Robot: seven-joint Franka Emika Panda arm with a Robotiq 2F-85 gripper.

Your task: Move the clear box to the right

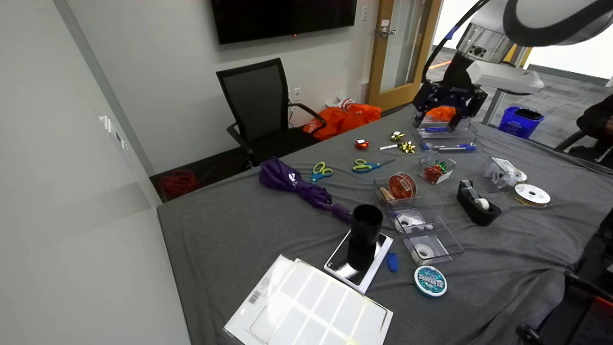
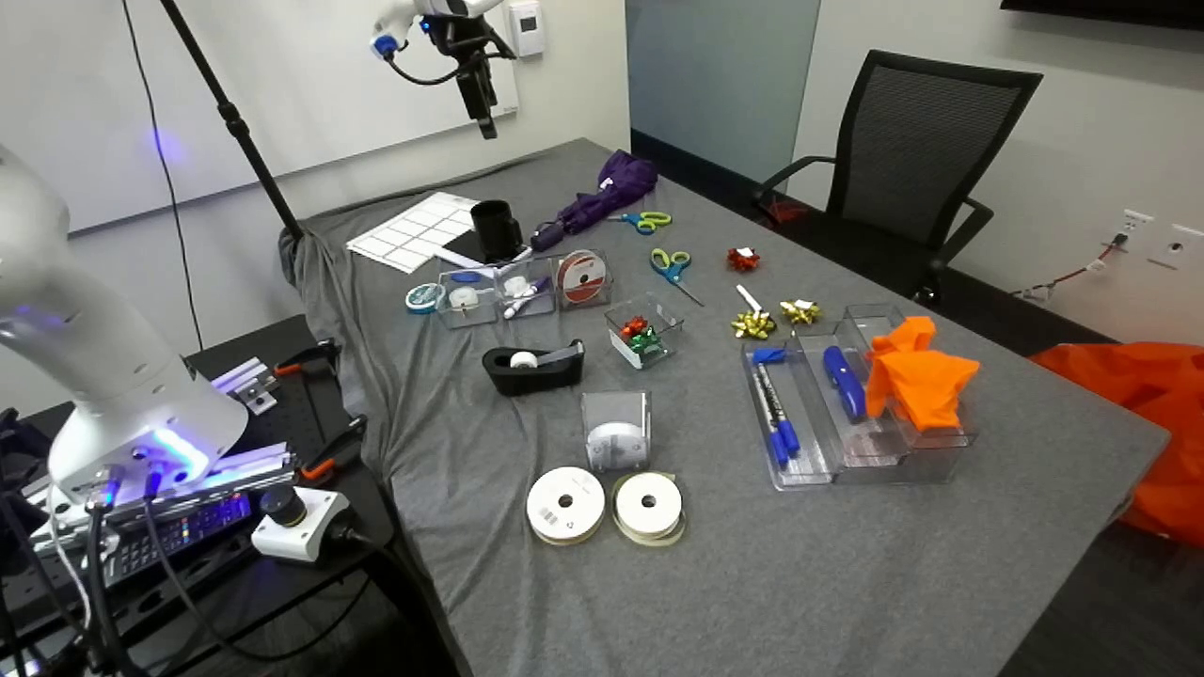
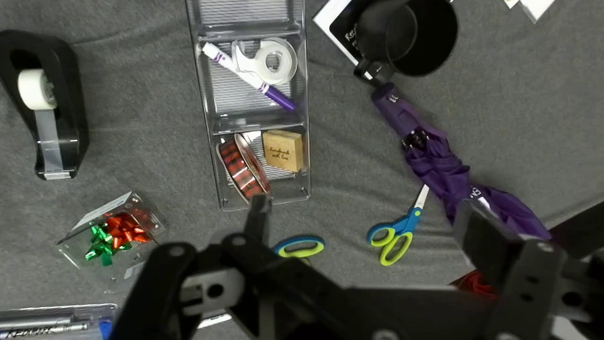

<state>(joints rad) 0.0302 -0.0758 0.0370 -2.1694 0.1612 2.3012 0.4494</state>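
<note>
The clear box is a small see-through plastic box with something white in it. It stands on the grey cloth in both exterior views (image 1: 498, 175) (image 2: 616, 414), beside two white ribbon spools. It is out of view in the wrist view. My gripper (image 3: 368, 208) is open, with its fingers wide apart and nothing between them. Below it in the wrist view lie scissors, a purple umbrella and the cloth. In both exterior views the gripper (image 1: 434, 123) (image 2: 484, 122) hangs high above the table, well away from the clear box.
A clear box with red and green bows (image 2: 644, 331), a black tape dispenser (image 2: 533, 367) and ribbon spools (image 2: 566, 505) stand near the clear box. Also there are a compartment tray (image 3: 309, 141), a black mug (image 1: 366, 225), a purple umbrella (image 3: 434, 160) and a pen tray (image 2: 818, 451).
</note>
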